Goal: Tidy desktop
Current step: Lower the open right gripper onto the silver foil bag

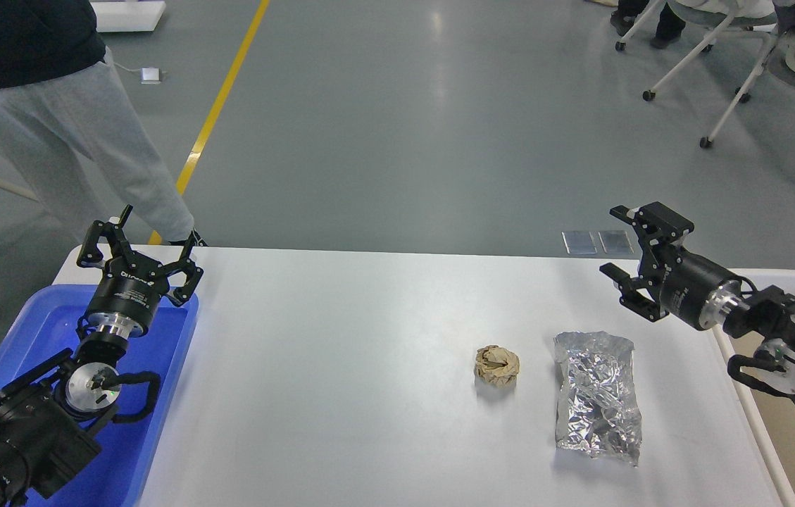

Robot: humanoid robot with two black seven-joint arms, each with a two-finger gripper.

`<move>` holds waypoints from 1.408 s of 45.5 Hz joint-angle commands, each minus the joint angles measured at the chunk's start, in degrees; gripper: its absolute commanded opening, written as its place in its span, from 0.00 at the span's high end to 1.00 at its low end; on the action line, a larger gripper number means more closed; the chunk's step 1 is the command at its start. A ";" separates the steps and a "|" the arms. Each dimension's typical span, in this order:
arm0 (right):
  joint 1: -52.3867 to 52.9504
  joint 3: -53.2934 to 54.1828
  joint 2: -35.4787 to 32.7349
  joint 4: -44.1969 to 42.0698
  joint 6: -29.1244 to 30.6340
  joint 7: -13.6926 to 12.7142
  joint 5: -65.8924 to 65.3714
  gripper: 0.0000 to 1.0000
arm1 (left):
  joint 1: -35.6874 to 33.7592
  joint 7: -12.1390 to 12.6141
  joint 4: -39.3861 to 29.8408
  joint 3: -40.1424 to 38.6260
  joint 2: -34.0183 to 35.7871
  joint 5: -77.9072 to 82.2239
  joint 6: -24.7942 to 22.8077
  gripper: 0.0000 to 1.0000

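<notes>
Desktop (pixel 341 366), white, spanning centre view: foil bag (pixel 597 398), long axis 12-to-6, and paper wad (pixel 497 365) at its 9 lie at 7 o'clock from nearer right gripper (pixel 621 246), open, empty; left gripper (pixel 144 243), open, empty, well apart over blue tray (pixel 165 394).

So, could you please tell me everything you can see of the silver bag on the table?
The silver bag is a crinkled, shiny foil pouch, roughly rectangular and lying flat on the white table, toward its right side. Its long side runs away from the camera. It looks mostly flattened and creased. A crumpled brown paper ball sits just left of it, not touching. Only the table touches it.
</notes>
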 commanded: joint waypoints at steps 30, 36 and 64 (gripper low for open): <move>20.14 -43.67 -11.24 8.72 -0.56 -1.78 -37.45 0.01 | -0.10 0.09 0.00 0.00 0.00 0.09 -0.13 0.00; 20.05 -47.10 -10.53 7.85 -0.73 -2.13 -38.25 0.01 | -0.10 0.09 0.00 0.00 0.00 0.09 -0.04 0.00; 12.32 -46.13 -7.10 -0.15 -3.37 -2.04 -38.25 0.01 | -0.10 0.09 0.00 0.00 0.00 0.09 -0.13 0.00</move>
